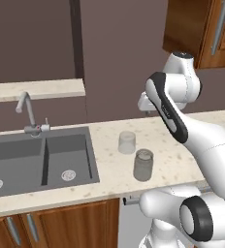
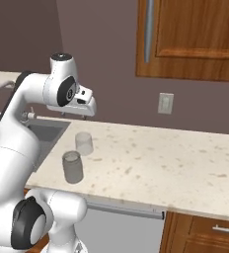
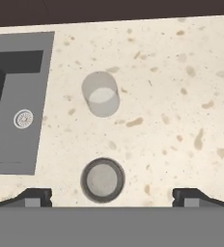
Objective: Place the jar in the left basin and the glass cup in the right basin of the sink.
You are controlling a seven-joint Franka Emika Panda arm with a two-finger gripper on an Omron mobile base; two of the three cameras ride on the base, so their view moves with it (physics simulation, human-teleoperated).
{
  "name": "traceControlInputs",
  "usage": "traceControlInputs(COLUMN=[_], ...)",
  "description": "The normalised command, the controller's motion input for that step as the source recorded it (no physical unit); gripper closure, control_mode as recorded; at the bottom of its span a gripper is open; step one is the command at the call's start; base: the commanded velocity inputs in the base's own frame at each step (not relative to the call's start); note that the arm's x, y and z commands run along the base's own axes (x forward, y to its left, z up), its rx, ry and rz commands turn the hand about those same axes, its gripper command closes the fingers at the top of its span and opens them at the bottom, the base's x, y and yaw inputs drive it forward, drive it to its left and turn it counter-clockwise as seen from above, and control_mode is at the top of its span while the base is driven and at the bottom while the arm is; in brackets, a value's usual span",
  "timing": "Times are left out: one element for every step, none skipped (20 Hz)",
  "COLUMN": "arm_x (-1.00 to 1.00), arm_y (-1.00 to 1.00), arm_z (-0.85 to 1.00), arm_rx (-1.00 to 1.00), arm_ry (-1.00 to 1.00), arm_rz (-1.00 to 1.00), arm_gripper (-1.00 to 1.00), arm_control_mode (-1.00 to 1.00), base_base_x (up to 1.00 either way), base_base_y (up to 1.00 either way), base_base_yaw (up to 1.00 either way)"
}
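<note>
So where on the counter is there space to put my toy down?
The big free patch is the speckled counter to the right of the cup and jar, under the wall socket. It is crowded between the sink and those two glasses, which stand close together.

The glossy white, rounded-link robot arm (image 1: 209, 145) is showing dark grey joint bands and round black caps, while two small dark finger tips (image 3: 36, 197) are ending its hand.

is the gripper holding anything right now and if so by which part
Nothing is held. The gripper is open above the counter; the jar and glass cup stand free there.
</note>
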Motion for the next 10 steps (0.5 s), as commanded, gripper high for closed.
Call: traceControlInputs(arm_x=[0.0,0.0,0.0,0.0,0.0,0.0,0.0,0.0,0.0,0.0], arm_y=[0.0,0.0,0.0,0.0,0.0,0.0,0.0,0.0,0.0,0.0], arm_z=[0.0,0.0,0.0,0.0,0.0,0.0,0.0,0.0,0.0,0.0], arm_rx=[0.0,0.0,0.0,0.0,0.0,0.0,0.0,0.0,0.0,0.0], arm_ry=[0.0,0.0,0.0,0.0,0.0,0.0,0.0,0.0,0.0,0.0], arm_rz=[0.0,0.0,0.0,0.0,0.0,0.0,0.0,0.0,0.0,0.0], arm_gripper=[-1.0,-1.0,-1.0,-1.0,-1.0,-1.0,-1.0,-1.0,-1.0,-1.0], arm_control_mode=[1.0,1.0,1.0,1.0,1.0,1.0,1.0,1.0,1.0,1.0], base_base_x=[-0.09,-0.09,-0.07,-0.06,-0.06,-0.07,-0.06,-0.07,-0.08,-0.08], base_base_y=[0.43,0.44,0.47,0.47,0.46,0.46,0.45,0.45,0.45,0.44], base_base_yaw=[0.0,0.0,0.0,0.0,0.0,0.0,0.0,0.0,0.0,0.0])
